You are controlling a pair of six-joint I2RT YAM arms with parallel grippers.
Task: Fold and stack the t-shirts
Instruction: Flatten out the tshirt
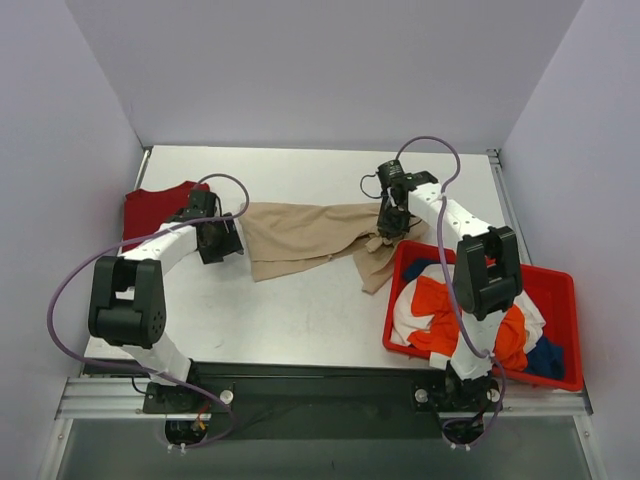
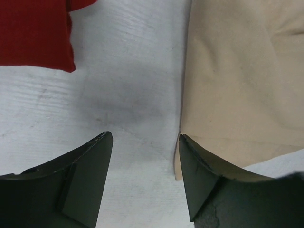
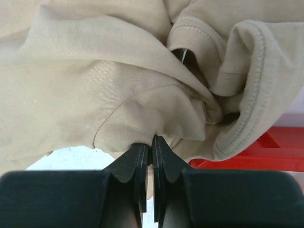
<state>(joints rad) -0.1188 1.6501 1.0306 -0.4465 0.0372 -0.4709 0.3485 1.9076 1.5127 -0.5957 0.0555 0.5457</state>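
Top external view gives us the whole table. At its far left the dark red t-shirt lies flat near the back corner. Just to the right of it our left hand hangs low over the table, between the red cloth and the beige t-shirt.

From the left wrist we see that hand's fingers standing apart, with only bare table between them. A corner of the dark red t-shirt shows at the upper left, apart from the fingers. The finger nearer the beige t-shirt has its tip right at the cloth's edge; we cannot tell whether it touches.

The beige t-shirt spreads across the middle of the table. It is fairly flat on its left side and rumpled and bunched toward its right, where one part trails down beside the near corner of the red bin.

Our right hand is over that bunched end. The right wrist view shows its fingers pressed together, with a fold of the beige cloth pinched between their tips. A stitched hem curls just above and to the right, and the bin's red rim is behind.

At the right front of the table, the bin holds a heap with an orange t-shirt, a white t-shirt and a blue t-shirt.
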